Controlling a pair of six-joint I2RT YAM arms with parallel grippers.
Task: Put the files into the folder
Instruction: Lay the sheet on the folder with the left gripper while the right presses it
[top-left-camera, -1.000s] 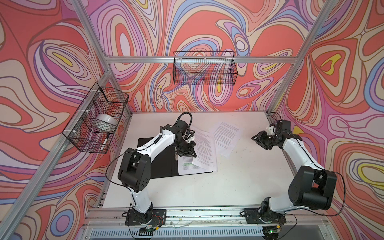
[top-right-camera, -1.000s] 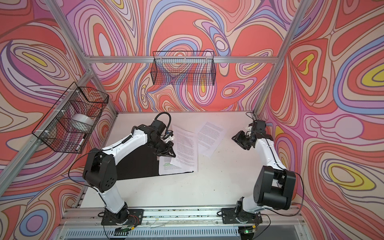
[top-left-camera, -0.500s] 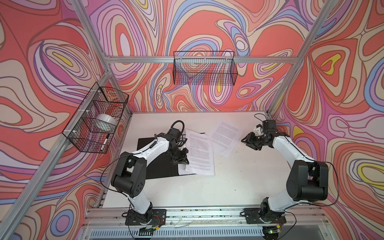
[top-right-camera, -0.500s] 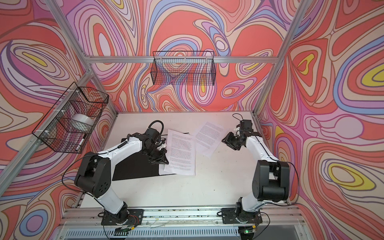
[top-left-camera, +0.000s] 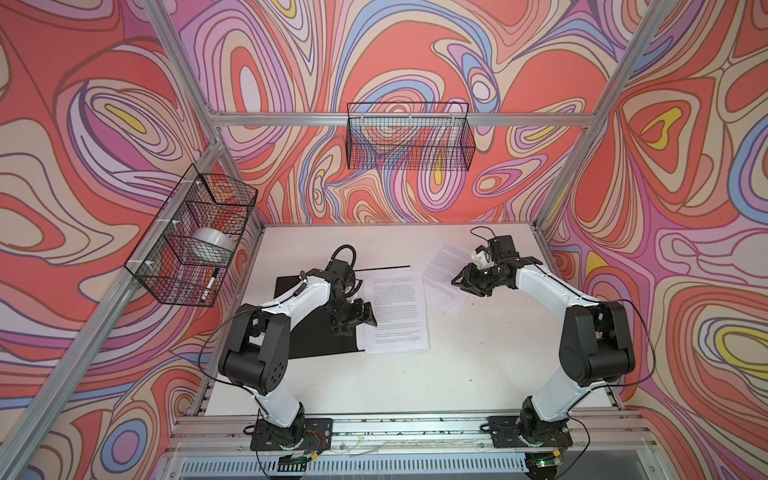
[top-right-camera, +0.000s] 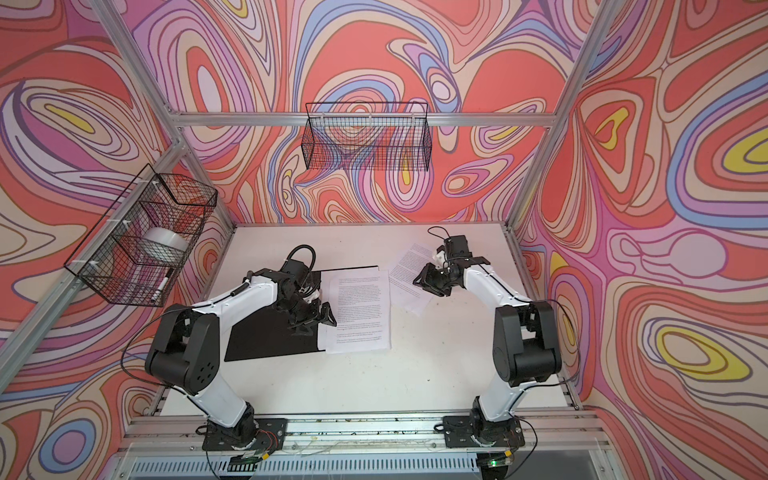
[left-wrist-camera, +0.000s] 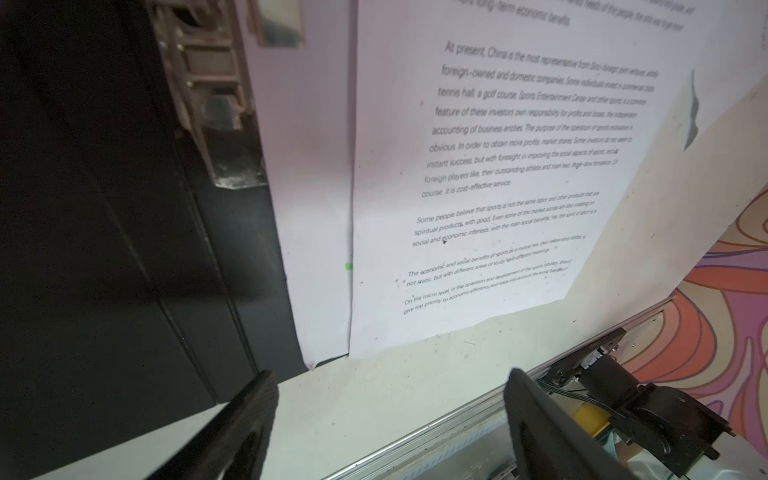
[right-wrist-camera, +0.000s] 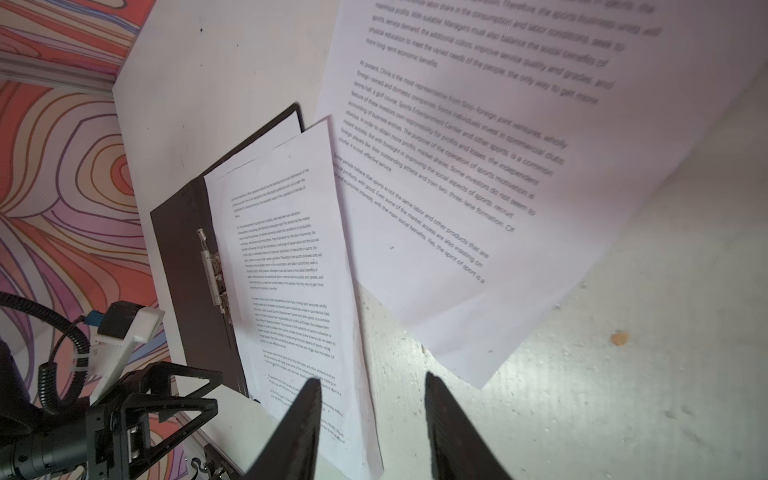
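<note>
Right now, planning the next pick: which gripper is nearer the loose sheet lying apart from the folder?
Right. The right gripper hangs at the edge of the loose sheet; the left gripper is beyond the stacked sheets, by the folder.

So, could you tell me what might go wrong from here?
1. The top sheet sticks out past the edge of the folder; shutting the folder could crease it.
2. The loose sheet lies flat on the table, so the right claw may crumple it.
3. Its edge seems tucked under the top sheet, and the open left claw pins nothing, so dragging could skew both.
</note>
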